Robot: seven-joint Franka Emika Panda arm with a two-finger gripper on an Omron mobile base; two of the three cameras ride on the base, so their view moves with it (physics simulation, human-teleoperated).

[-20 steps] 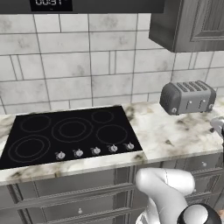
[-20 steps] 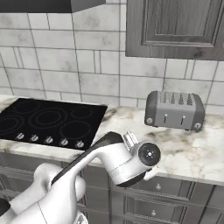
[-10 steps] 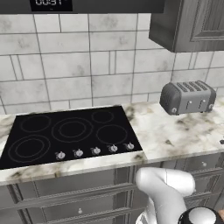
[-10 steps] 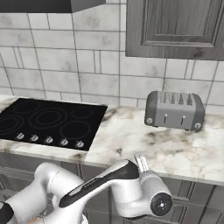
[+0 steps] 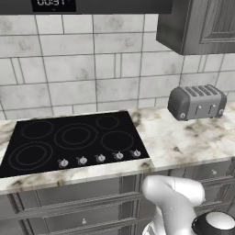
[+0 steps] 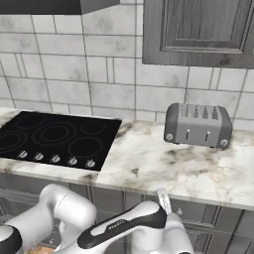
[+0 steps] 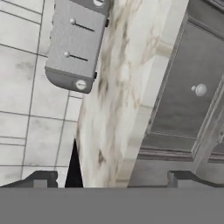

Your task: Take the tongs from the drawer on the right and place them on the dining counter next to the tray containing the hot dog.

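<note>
My gripper [image 7: 111,180] is open, its two dark fingertips spread wide at the bottom of the hand view with nothing between them. The hand is rolled on its side and faces the front edge of the marble worktop [image 7: 114,87]. Beside that edge is a dark grey drawer [image 7: 188,83] with a small round knob, and it is shut. The same row of shut drawer fronts runs under the worktop in the left base view [image 5: 213,172] and the right base view [image 6: 221,214]. My white arm [image 6: 124,225] reaches low in front of the cabinets. The tongs are hidden. The tray, hot dog and dining counter are out of view.
A silver toaster [image 5: 197,102] [image 6: 198,125] [image 7: 76,43] stands on the worktop to the right of the black cooktop [image 5: 69,142] [image 6: 49,139]. A tiled wall rises behind, with dark grey wall cabinets [image 6: 198,30] above the toaster.
The arm has swung downward: the hand, level with the worktop edge a second ago, has dropped to the bottom of the right base view. The gripper stays open.
</note>
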